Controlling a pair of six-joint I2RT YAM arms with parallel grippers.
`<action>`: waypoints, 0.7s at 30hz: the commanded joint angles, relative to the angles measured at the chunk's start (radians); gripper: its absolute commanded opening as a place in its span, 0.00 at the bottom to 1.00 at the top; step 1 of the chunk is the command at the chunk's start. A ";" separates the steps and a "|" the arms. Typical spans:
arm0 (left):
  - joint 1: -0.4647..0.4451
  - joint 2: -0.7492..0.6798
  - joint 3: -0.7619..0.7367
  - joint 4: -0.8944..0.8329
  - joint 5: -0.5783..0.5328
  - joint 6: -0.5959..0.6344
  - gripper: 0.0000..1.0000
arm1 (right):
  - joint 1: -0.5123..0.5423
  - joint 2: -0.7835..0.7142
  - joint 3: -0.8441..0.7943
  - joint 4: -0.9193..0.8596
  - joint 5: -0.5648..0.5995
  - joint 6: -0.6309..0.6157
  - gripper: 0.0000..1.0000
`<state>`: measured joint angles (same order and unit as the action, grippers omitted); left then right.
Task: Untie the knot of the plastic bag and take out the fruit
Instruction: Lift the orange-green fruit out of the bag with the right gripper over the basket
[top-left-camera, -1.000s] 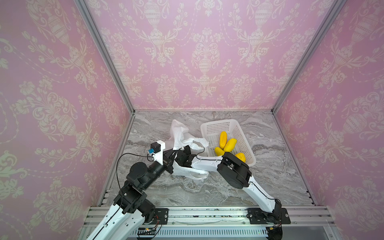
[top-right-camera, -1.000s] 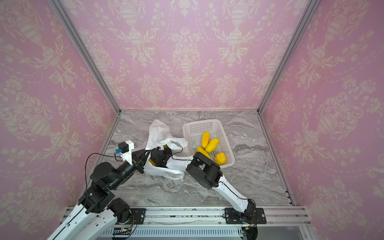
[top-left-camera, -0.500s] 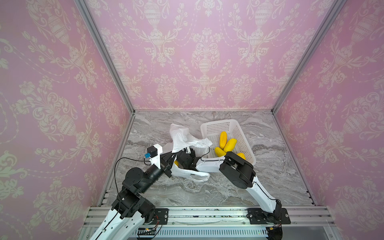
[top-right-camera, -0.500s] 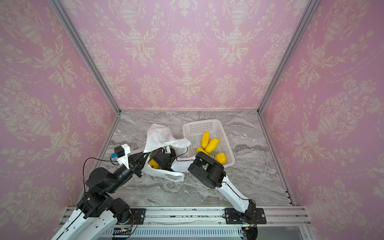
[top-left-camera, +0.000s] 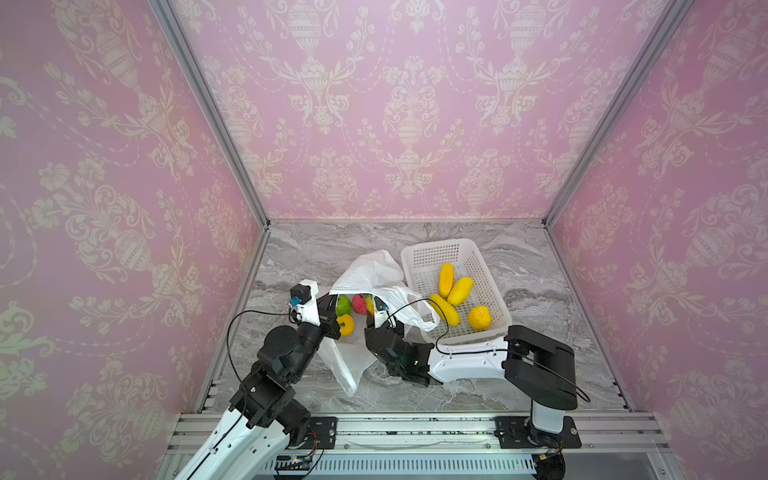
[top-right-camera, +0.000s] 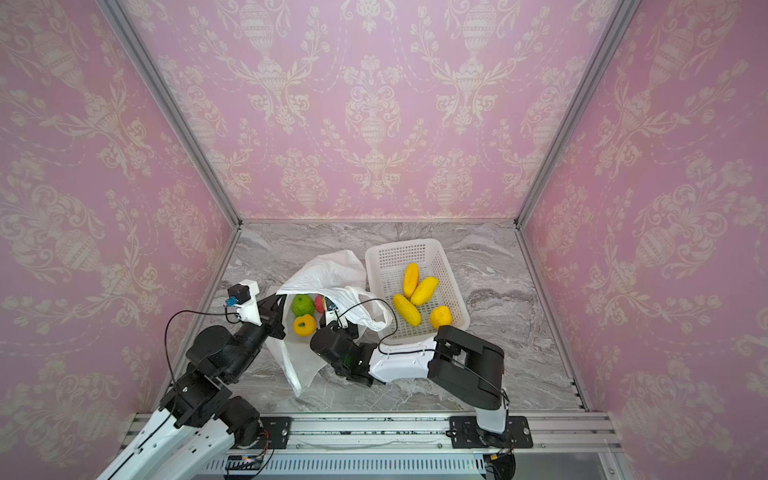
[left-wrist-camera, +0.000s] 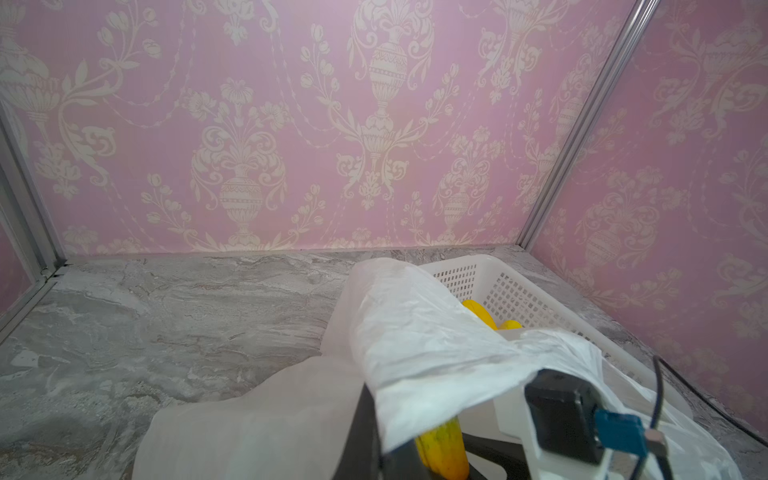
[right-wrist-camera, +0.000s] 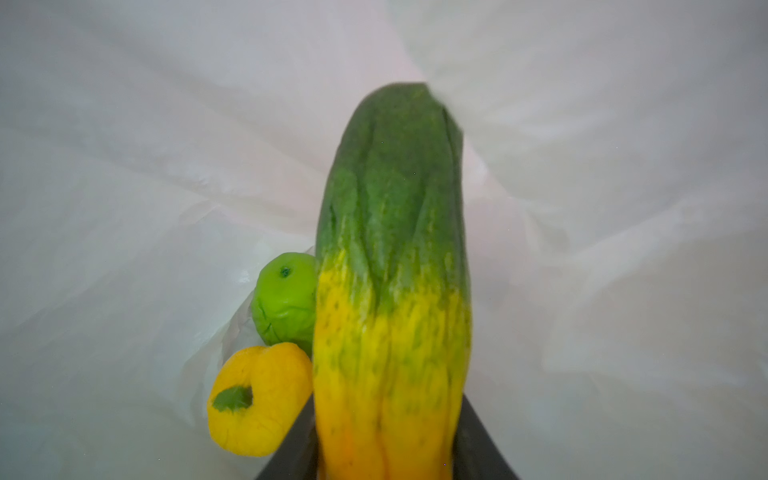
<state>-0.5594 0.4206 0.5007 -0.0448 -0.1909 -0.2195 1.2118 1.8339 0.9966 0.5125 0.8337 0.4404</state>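
The white plastic bag (top-left-camera: 370, 270) (top-right-camera: 328, 270) lies left of the basket with its mouth gaping open; the knot is out of view. My left gripper (top-left-camera: 330, 305) (left-wrist-camera: 374, 457) is shut on the bag's rim and holds it up. My right gripper (top-left-camera: 371, 309) (right-wrist-camera: 390, 457) reaches inside the bag and is shut on a long green-to-yellow fruit (right-wrist-camera: 390, 291) (left-wrist-camera: 442, 449). A round green fruit (right-wrist-camera: 284, 297) (top-left-camera: 343, 304) and a round yellow one (right-wrist-camera: 257, 399) (top-left-camera: 345, 325) lie beside it. A red one (top-left-camera: 360, 303) shows in both top views.
The white perforated basket (top-left-camera: 436, 245) (top-right-camera: 399, 245) stands right of the bag, touching it, with several yellow fruit (top-left-camera: 460, 291) inside. A black cable (top-left-camera: 415, 305) loops from my right wrist over the bag's handle. Pink walls close in three sides of the grey marble table (top-left-camera: 532, 299).
My right gripper's jaws have closed round the long fruit inside the bag. My left arm has moved a little to the left, pulling the bag's mouth wider, so the fruit inside now shows.
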 joint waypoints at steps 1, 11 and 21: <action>0.003 -0.013 0.030 -0.017 -0.033 0.021 0.00 | 0.003 -0.056 -0.101 0.144 -0.053 -0.020 0.19; 0.003 -0.022 0.030 -0.025 -0.056 0.018 0.00 | 0.110 -0.207 -0.254 0.393 -0.269 -0.257 0.21; 0.003 -0.016 0.032 -0.026 -0.040 0.014 0.00 | 0.235 -0.401 -0.315 0.417 -0.300 -0.461 0.18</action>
<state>-0.5594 0.4057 0.5121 -0.0490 -0.2195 -0.2195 1.4425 1.4860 0.7128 0.8749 0.5545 0.0570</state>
